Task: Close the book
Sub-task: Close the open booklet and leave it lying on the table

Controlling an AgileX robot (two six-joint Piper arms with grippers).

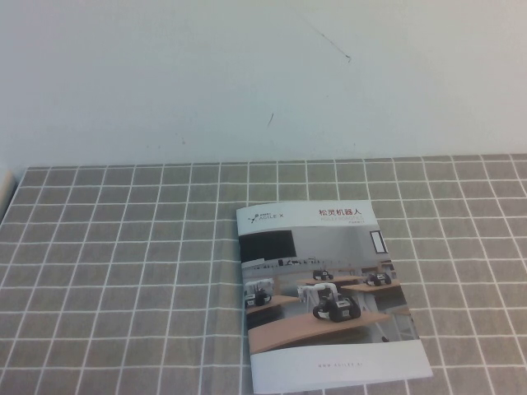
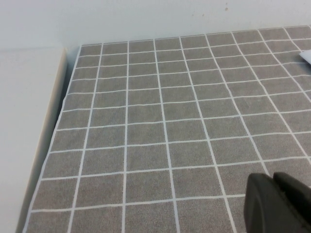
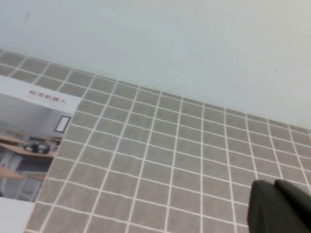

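Book (image 1: 329,300) lies flat, cover up, near the front of the checked cloth (image 1: 123,247); it looks closed. Left gripper (image 2: 274,182) hangs over bare cloth well to its left, right gripper (image 3: 274,187) just to its right. Both are pinched together and empty. At most, check the cover sits flat.

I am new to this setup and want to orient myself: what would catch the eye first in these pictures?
A closed book, its cover picturing robots on desks, lies flat right of centre near the front edge of a grey checked tablecloth. Neither arm shows in the high view. The left end effector hangs over bare cloth at the left, and the right end effector hangs over cloth to the book's right.
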